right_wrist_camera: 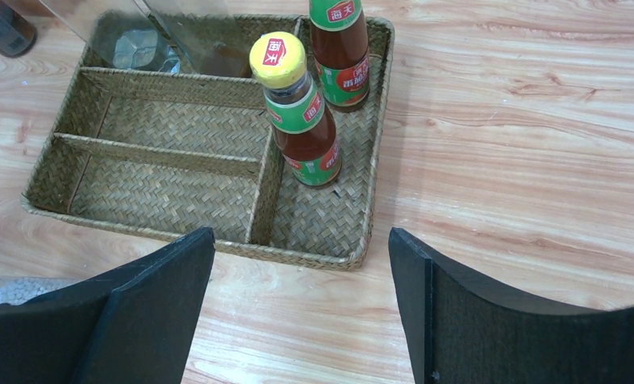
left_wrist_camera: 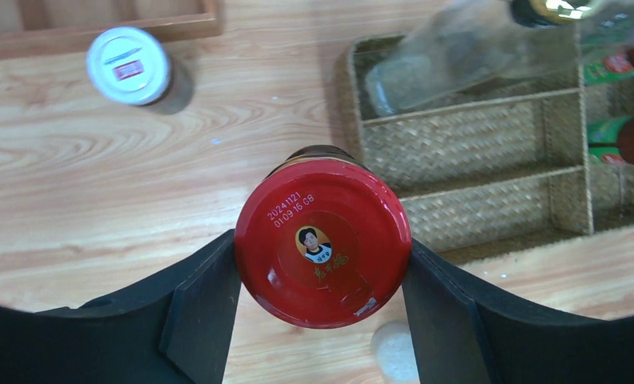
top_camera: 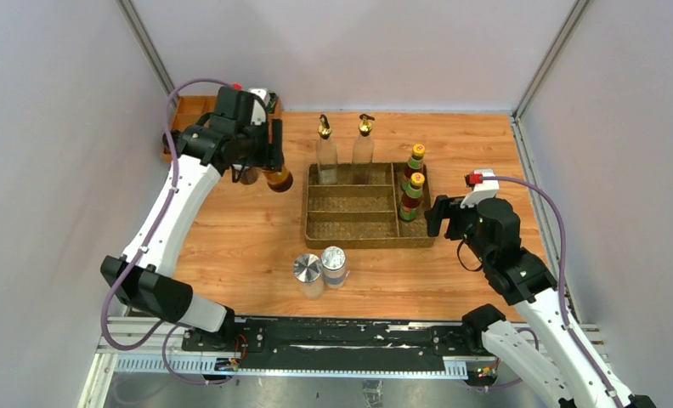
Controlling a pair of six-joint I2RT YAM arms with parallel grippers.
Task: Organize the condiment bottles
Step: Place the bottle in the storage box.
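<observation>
My left gripper [top_camera: 273,167] [left_wrist_camera: 323,260] is shut on the red-lidded jar [left_wrist_camera: 323,240] [top_camera: 279,179], just left of the woven tray [top_camera: 350,239]. The jar is lifted. The white-lidded jar [left_wrist_camera: 128,66] stands behind it, mostly hidden in the top view. Two clear gold-spouted bottles [top_camera: 325,151] [top_camera: 363,146] stand in the tray's back compartment. Two yellow-capped sauce bottles [top_camera: 415,163] [top_camera: 412,196] [right_wrist_camera: 302,120] stand in its right compartment. Two silver-lidded shakers [top_camera: 308,272] [top_camera: 334,264] stand in front of the tray. My right gripper [top_camera: 436,217] [right_wrist_camera: 302,308] is open and empty by the tray's right front corner.
A wooden box [top_camera: 190,111] sits at the back left corner. The tray's two long left compartments [right_wrist_camera: 170,136] hold nothing. Grey walls close the table on three sides.
</observation>
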